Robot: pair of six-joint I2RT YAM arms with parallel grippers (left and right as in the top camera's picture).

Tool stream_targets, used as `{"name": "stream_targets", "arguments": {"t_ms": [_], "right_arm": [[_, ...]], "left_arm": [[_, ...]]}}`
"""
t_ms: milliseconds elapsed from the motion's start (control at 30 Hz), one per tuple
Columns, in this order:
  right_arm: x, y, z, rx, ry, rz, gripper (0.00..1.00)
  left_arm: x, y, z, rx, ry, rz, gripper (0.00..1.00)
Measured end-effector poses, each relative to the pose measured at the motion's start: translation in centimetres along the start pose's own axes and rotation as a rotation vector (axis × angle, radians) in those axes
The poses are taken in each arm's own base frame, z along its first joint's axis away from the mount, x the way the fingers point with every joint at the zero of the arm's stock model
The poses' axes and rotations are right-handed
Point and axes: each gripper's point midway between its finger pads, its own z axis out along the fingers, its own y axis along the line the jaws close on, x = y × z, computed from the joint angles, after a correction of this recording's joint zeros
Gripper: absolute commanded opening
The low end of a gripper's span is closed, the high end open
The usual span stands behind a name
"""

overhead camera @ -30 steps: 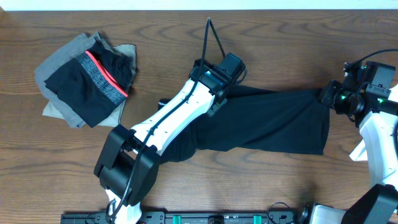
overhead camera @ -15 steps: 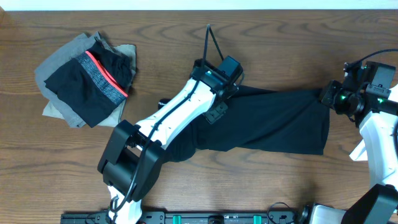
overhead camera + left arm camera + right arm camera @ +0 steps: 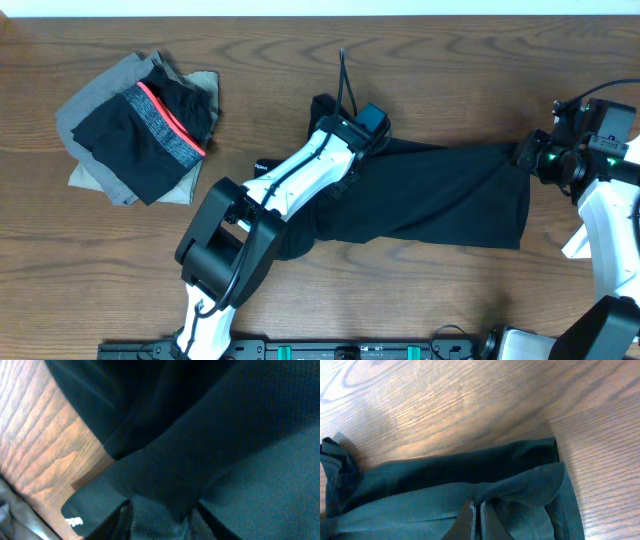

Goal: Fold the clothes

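Left jaws: closing on a raised fold of the black T-shirt [image 3: 240, 435], near its middle.
Right jaws: pinching the shirt's end edge.
Shirt axis: runs jaws to jaws along the surface [image 3: 400, 60].
Nearer arm: only the right holds it.
Other clothes [image 3: 140, 130]: piled beyond the left jaws.

At the left rear of the table [image 3: 450, 80], a pile [image 3: 130, 130], piece upon piece. Well apart to its right, across the middle, the T-shirt [image 3: 440, 200], on the table. On the T-shirt's left part, the left gripper [image 3: 162, 517]; at its right edge, the right gripper [image 3: 480, 512].
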Motion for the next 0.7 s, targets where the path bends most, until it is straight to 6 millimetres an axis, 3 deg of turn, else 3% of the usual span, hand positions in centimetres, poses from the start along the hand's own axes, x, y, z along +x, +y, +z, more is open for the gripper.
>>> {"name": "stream_targets", "arguments": {"t_ms": [133, 333, 433, 567, 700], "right_arm": [[0.0, 0.0, 0.0, 0.000, 0.000, 0.000, 0.01], [-0.1, 0.0, 0.0, -0.001, -0.003, -0.001, 0.01], [-0.2, 0.1, 0.0, -0.003, -0.008, -0.003, 0.01], [-0.2, 0.2, 0.0, -0.011, -0.010, -0.004, 0.01], [-0.5, 1.0, -0.9, -0.039, -0.030, -0.015, 0.01]], "left_arm": [[0.0, 0.3, 0.1, -0.022, 0.005, -0.009, 0.06], [0.9, 2.8, -0.3, -0.164, 0.044, -0.035, 0.06], [1.1, 4.1, -1.8, -0.207, 0.050, -0.059, 0.06], [0.7, 6.5, -6.3, -0.236, -0.017, -0.115, 0.06], [1.0, 9.7, -13.3, -0.257, -0.161, -0.205, 0.06]]}}
